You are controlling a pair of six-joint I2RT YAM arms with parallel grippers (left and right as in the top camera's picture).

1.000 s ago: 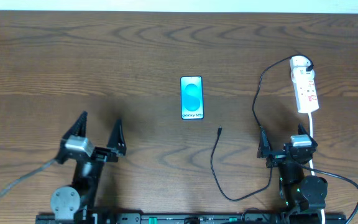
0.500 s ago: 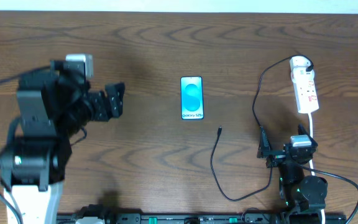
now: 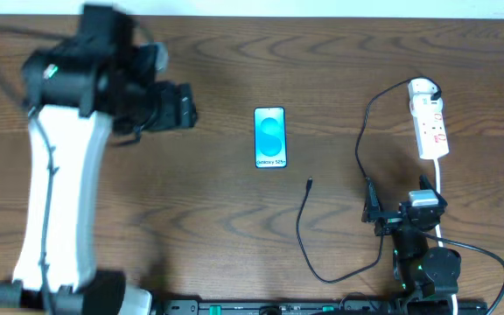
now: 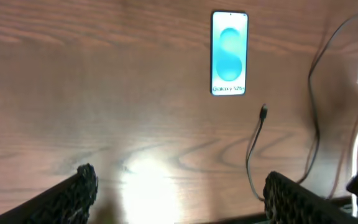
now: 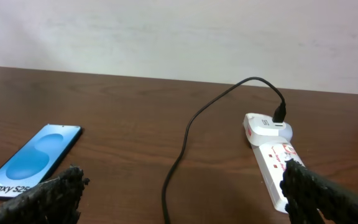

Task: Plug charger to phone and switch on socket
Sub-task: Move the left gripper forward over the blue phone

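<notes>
Robot lab: bare wood-grain table (image 3: 217, 219), plain white wall (image 5: 135, 31).

Left arm (image 3: 59, 192) stretched up into the upper left of the frame, left gripper (image 3: 180, 107) pointing mostly down, fingers spread wide, right arm (image 3: 425, 262) folded low at lower right, right gripper (image 3: 397, 199) fingers parted.

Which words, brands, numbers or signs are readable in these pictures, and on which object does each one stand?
"Galaxy S25": at the bottom edge of the blue screen of the phone, clearest in the right wrist view; whatever follows is covered there and blurred in the other views.
Red markings on the white power strip: too small and blurred to read.
No other text is visible.
</notes>
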